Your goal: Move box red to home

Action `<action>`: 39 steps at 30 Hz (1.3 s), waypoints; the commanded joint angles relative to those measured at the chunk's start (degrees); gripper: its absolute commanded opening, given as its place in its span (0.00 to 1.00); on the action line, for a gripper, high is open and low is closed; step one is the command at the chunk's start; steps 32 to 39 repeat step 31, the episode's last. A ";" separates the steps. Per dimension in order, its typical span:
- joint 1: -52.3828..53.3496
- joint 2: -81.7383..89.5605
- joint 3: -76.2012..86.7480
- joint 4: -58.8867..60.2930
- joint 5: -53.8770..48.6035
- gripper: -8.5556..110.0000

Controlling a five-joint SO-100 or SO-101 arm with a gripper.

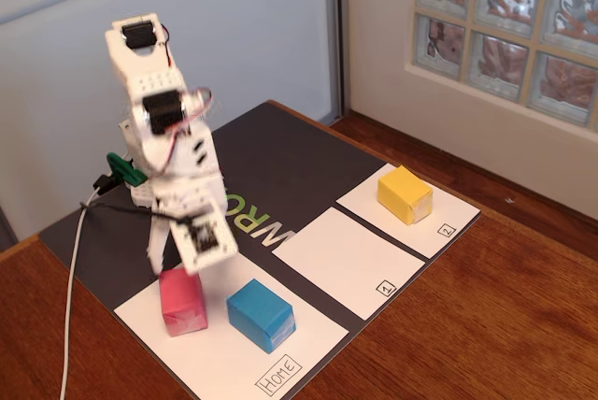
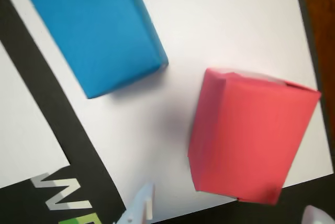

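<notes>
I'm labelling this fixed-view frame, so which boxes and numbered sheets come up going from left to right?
red box → blue box → sheet marked 1 → yellow box, which sits on the sheet marked 2.

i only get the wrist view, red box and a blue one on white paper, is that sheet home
Observer: Yes. The fixed view shows a "Home" label at the corner of that sheet.
Operator: any other boxes around
Observer: One yellow box, on the sheet marked 2.
Operator: sheet 1?
Observer: Nothing on it.
Operator: am i holding the red box
Observer: No. The gripper hangs just above the red box, which sits on the Home sheet.
</notes>
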 commanded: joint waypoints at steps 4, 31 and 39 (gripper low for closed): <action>-3.69 9.40 -0.53 4.83 -1.76 0.30; -33.31 34.01 19.25 12.04 6.77 0.07; -33.31 34.01 19.25 12.04 6.77 0.07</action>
